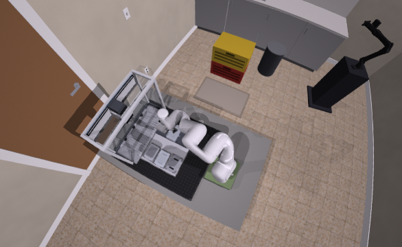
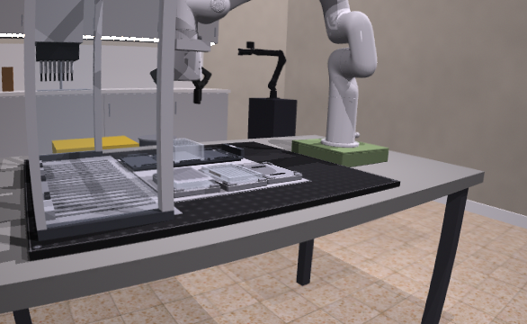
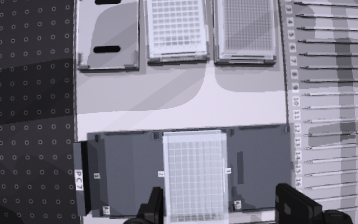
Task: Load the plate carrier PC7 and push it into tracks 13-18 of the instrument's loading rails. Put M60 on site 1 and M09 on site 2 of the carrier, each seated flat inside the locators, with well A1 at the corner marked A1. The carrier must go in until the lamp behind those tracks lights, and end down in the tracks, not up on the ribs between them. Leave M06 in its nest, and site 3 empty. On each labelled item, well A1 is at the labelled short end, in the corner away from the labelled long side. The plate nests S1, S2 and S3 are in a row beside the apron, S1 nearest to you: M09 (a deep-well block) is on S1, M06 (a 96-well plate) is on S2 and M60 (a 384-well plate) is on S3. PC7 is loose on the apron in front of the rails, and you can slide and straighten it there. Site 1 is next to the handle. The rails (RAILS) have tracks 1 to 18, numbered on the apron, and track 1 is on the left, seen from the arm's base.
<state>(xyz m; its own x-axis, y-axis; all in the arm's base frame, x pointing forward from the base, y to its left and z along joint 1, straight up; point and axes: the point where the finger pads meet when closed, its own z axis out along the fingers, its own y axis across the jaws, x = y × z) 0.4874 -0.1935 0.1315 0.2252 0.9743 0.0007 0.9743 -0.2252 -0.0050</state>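
In the wrist view the dark carrier PC7 lies on the pale apron, its labelled handle to the left and its far end at the rails' track numbers. The deep-well block M09 [image 3: 195, 175] sits on its middle site, site 2. Sites 1 and 3 on either side are bare. My gripper [image 3: 220, 204] is open and empty, a finger on each side of the block and well above it. In the exterior view the gripper [image 2: 178, 85] hangs high over the block [image 2: 188, 149]. M06 [image 3: 176, 27] and M60 [image 3: 245, 27] sit in their nests; nest S1 [image 3: 107, 35] is empty.
The ribbed rails [image 3: 335, 100] run along the right of the wrist view, under the instrument's frame, whose post [image 2: 165, 103] stands close to the gripper. The pipetting head [image 2: 58, 60] hangs at the frame's far side. The arm's green base [image 2: 340, 150] stands on the table.
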